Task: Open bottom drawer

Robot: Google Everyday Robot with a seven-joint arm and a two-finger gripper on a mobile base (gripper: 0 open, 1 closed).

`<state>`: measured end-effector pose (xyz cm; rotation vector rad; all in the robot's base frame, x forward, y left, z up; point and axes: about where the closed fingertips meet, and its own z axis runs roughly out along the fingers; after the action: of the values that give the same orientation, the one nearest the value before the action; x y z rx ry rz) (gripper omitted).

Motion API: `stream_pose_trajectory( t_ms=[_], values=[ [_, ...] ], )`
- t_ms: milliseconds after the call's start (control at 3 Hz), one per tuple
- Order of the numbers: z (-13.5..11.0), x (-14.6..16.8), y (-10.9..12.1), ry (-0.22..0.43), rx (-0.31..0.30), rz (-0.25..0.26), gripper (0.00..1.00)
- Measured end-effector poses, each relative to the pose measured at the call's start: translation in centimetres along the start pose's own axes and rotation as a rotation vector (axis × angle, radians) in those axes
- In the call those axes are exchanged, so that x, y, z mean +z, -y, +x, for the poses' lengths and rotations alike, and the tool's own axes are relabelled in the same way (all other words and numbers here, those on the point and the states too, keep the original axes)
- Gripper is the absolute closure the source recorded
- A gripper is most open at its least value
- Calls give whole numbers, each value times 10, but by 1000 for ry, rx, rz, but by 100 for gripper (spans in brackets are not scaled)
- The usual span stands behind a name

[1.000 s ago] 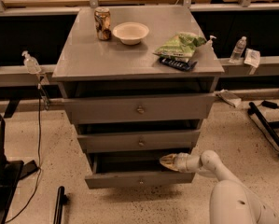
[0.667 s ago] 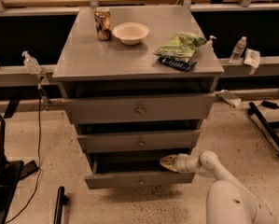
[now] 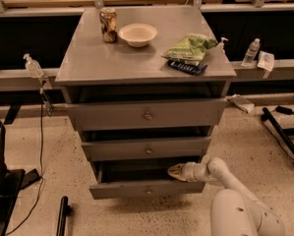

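Little has shifted: gripper (image 3: pixel 177 171), state unclear, over rim of part-open grey bottom drawer (image 3: pixel 146 189).

The gripper (image 3: pixel 176 171) sits inside the partly open bottom drawer (image 3: pixel 132 189), right of centre.

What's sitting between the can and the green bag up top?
A white bowl, in the camera view. The gripper is down at the bottom drawer.
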<state>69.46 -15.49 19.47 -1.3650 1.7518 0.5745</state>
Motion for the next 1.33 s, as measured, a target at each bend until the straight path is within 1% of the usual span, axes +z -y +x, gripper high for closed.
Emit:
stream_pose_trajectory(
  t_ms=[667, 1333],
  values=[
    [12, 17, -6, -56, -50, -58, 100],
    [10, 15, -6, -56, -50, -58, 100]
  ],
)
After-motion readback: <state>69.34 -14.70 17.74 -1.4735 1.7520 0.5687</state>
